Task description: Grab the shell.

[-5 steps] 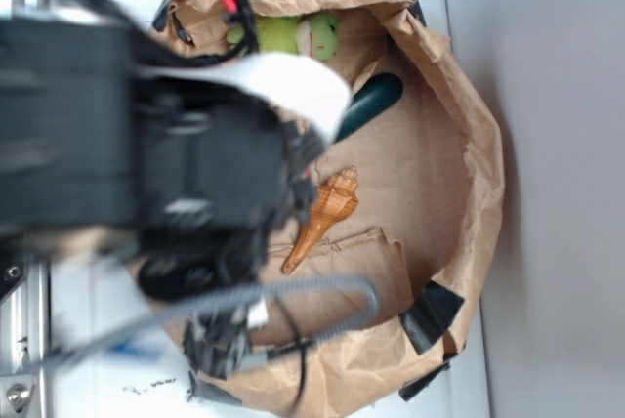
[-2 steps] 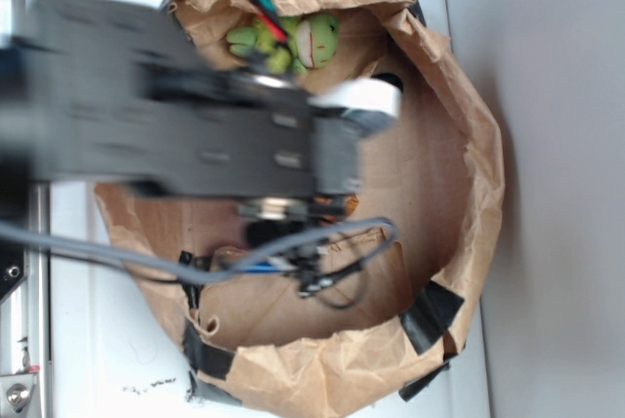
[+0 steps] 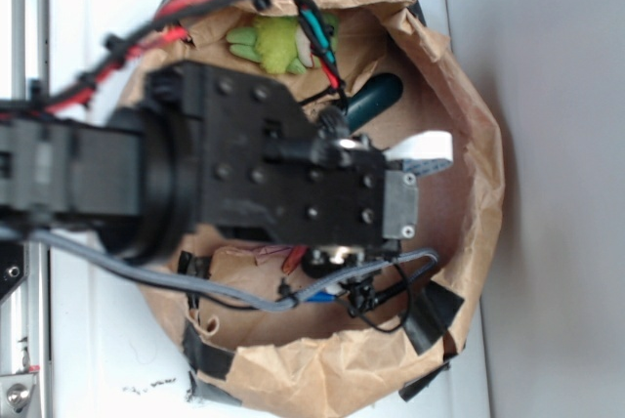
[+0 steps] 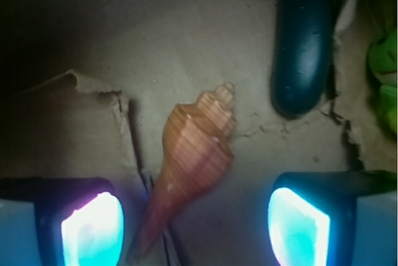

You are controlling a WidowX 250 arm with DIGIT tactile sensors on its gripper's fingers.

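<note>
Wrist view: the shell (image 4: 198, 148) lies flat on brown paper between the two fingers of the tool (image 4: 196, 219), nearer the left finger, touching neither; its wide whorled head points away from the tool and its thin tip runs back toward the tool's base.
Tool: released, jaws spread wide, one lit pad (image 4: 93, 229) on the left and one on the right.
Green oblong (image 4: 303, 42): ahead of the right finger, lying lengthwise, well apart from the shell.
Torn paper flap (image 4: 68, 123): ahead of the left finger, just beside the shell.
Exterior view: the arm (image 3: 264, 179) reaches down into a crumpled paper-lined basket (image 3: 469, 145) and hides the shell.
Green plush toy (image 3: 273, 42): at the basket's far rim, partly behind the wires.
Table (image 3: 547, 193): pale, under the basket.
</note>
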